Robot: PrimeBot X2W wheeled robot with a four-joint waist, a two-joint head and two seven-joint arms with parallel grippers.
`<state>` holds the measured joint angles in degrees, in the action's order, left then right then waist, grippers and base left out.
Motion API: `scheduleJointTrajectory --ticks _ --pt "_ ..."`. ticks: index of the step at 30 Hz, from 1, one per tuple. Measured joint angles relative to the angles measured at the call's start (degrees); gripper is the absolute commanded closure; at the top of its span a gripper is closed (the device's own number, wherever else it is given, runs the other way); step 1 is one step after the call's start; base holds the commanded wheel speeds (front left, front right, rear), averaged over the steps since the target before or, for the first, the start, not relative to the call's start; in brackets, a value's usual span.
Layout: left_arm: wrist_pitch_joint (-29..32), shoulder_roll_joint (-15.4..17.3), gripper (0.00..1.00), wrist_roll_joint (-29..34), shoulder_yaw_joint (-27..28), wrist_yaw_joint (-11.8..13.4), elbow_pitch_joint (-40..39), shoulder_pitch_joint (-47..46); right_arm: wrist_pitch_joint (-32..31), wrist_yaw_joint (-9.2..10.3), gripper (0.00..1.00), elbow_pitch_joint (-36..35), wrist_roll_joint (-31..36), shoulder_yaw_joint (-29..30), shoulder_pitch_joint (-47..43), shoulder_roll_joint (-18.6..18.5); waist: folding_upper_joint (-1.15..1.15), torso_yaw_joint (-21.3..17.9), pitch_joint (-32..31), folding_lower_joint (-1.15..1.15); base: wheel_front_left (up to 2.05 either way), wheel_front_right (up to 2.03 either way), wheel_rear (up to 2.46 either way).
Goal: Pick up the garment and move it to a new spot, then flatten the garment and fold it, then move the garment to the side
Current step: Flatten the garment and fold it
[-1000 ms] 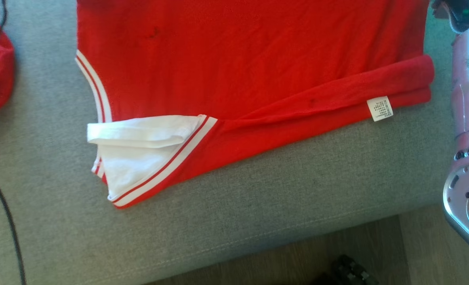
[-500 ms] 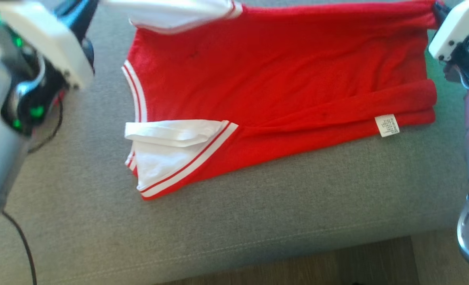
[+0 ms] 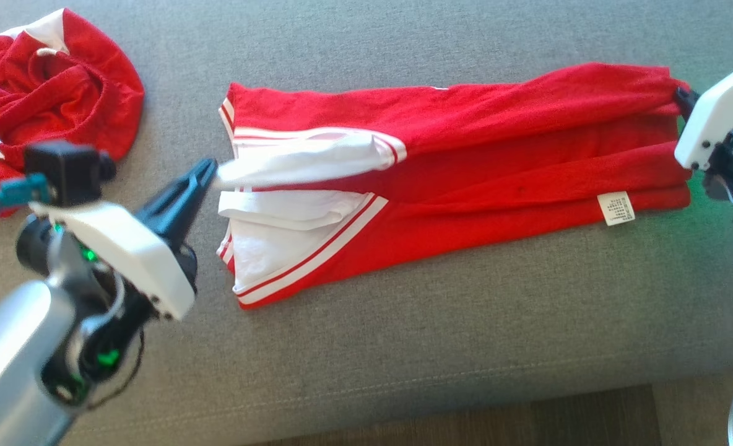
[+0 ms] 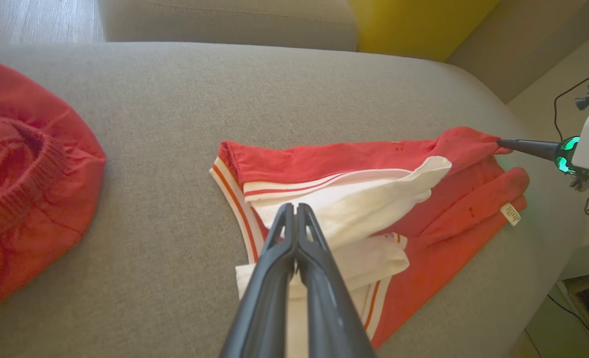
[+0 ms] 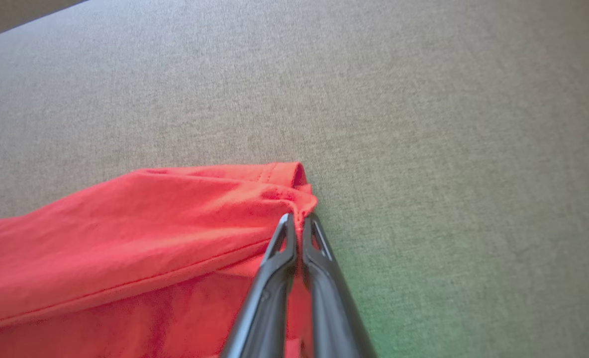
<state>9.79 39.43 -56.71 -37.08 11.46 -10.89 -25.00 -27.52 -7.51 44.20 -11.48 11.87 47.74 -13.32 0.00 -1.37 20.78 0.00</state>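
The garment [image 3: 465,173], a red shirt with white sleeves and red-white striped trim, lies folded lengthwise on the grey cushion [image 3: 403,347]. My left gripper [image 3: 210,172] is shut on the white sleeve [image 3: 304,158] at the garment's left end; in the left wrist view the left gripper [image 4: 294,211] pinches that sleeve [image 4: 374,199]. My right gripper [image 3: 682,97] is shut on the red hem corner at the right end; the right wrist view has the right gripper [image 5: 299,221] pinching the bunched hem [image 5: 284,191]. A white care label [image 3: 616,208] lies near the right end.
A second crumpled red garment [image 3: 51,93] lies at the cushion's far left, also as a red heap [image 4: 21,174] in the left wrist view. The cushion's front edge [image 3: 403,396] drops to a wooden floor [image 3: 527,421]. A yellow object [image 4: 419,25] stands behind the couch.
The head camera has tilted up. Both grippers have drawn the far edge of the garment toward the near edge, so the upper part now lies folded to about the middle.
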Motion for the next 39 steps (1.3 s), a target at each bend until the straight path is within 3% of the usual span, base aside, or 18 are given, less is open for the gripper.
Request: scheduleJointTrajectory --ticks 14,19,20,22,24,25,26,27,32,39 --pt "-2.41 0.94 1.00 -2.03 0.67 3.76 -4.80 6.76 -5.04 0.00 1.00 -8.01 -1.44 1.05 -6.76 -0.15 0.00 0.10 0.21 0.00 0.00 0.00 0.00" --pt "-3.22 -0.31 1.00 -2.45 -0.80 4.19 -3.68 9.69 -6.30 0.00 1.00 -9.71 -1.08 1.05 -7.98 0.65 0.00 -0.40 0.67 0.00 0.00 0.00 0.00" --pt "-3.22 -0.31 1.00 -2.45 -0.80 4.19 -3.68 9.69 -6.30 0.00 0.88 -9.71 -1.08 1.05 -7.98 0.65 0.00 -0.40 0.67 0.00 0.00 0.00 0.00" --pt "-4.36 -1.38 1.00 -2.44 -1.19 4.19 -2.63 10.32 -6.28 0.00 0.77 -10.58 -0.56 1.05 -8.31 0.83 0.00 -0.43 0.86 0.00 0.00 0.00 0.00" --pt "-5.68 -2.59 1.00 -2.30 -1.34 4.17 -1.32 10.57 -6.26 0.00 0.58 -11.10 -0.12 1.08 -8.64 1.01 0.00 -0.31 0.88 0.00 0.00 0.00 0.00" --pt "-6.16 -3.01 1.00 -1.91 -1.55 4.17 -0.59 10.58 -6.25 0.00 0.58 -11.31 0.01 1.10 -8.77 1.14 0.00 -0.25 0.82 0.00 0.00 0.00 0.00" --pt "-6.90 -3.52 0.77 -1.48 -1.55 4.20 0.22 10.58 -6.09 0.00 0.39 -11.55 0.05 1.20 -8.92 1.34 0.00 -0.19 0.69 0.00 0.00 0.00 0.00" --pt "-7.53 -3.99 0.01 -0.97 -1.67 4.26 0.97 10.57 -5.46 0.00 0.00 -11.85 0.08 1.45 -9.23 1.62 0.00 -0.13 0.49 0.00 0.00 0.00 0.00" --pt "-12.71 -7.22 0.00 2.61 -2.54 6.56 4.32 10.62 -1.59 0.00 0.00 -14.70 0.85 3.32 -12.07 2.80 0.00 0.11 -1.33 0.00 0.00 0.00 0.00" --pt "-22.37 -11.39 0.00 10.83 -3.03 12.55 7.45 12.71 1.43 0.00 0.00 -21.83 -1.29 7.11 -17.71 6.92 0.00 0.64 -5.12 0.00 0.00 0.00 0.00"
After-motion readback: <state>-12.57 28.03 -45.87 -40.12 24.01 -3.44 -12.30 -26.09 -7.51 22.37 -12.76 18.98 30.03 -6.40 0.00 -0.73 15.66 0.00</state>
